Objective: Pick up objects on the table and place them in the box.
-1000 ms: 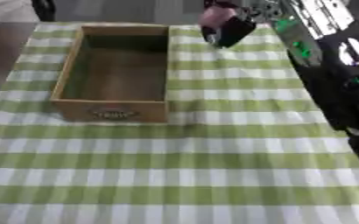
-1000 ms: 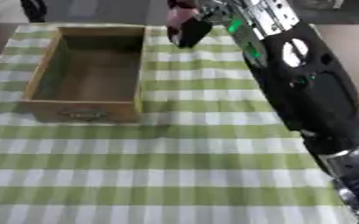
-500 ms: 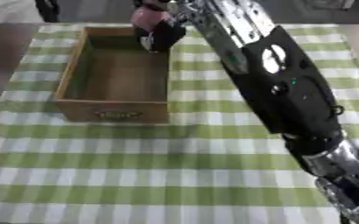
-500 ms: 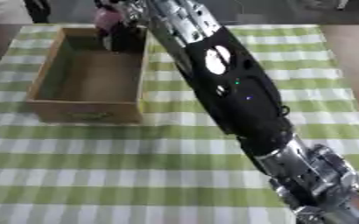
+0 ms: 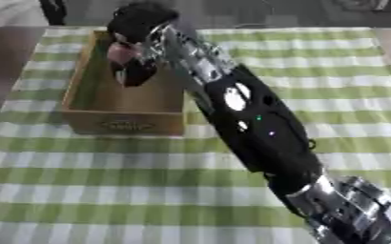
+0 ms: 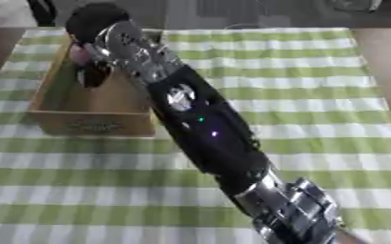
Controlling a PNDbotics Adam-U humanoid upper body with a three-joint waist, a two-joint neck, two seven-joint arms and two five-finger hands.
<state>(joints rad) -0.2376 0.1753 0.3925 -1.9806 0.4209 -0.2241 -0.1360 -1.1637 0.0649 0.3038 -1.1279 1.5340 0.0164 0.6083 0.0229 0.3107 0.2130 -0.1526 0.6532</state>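
Green-and-white checked tablecloth [image 5: 82, 190] covers most of the table, with a wooden box [image 5: 125, 125] sitting toward the far left of it. Now the fingers: the right hand [image 5: 134, 71] has its dark fingers curled down around a small pinkish object [image 5: 120, 53], which shows just at the hand's left side. It's blurry, so all I can make out of that thing is a rounded pink shape. Hand and object are both over the open box, about above the far half of its interior, and I can't tell if the object touches the box floor or is held off it. Going outward, the silver wrist section leads into the thick black forearm [image 5: 249, 119], which runs diagonally across the cloth from the lower right corner up to the box, crossing over the box's right wall. A few small lights glow on the forearm's black shell. Box has a dark oval label on its near wall.
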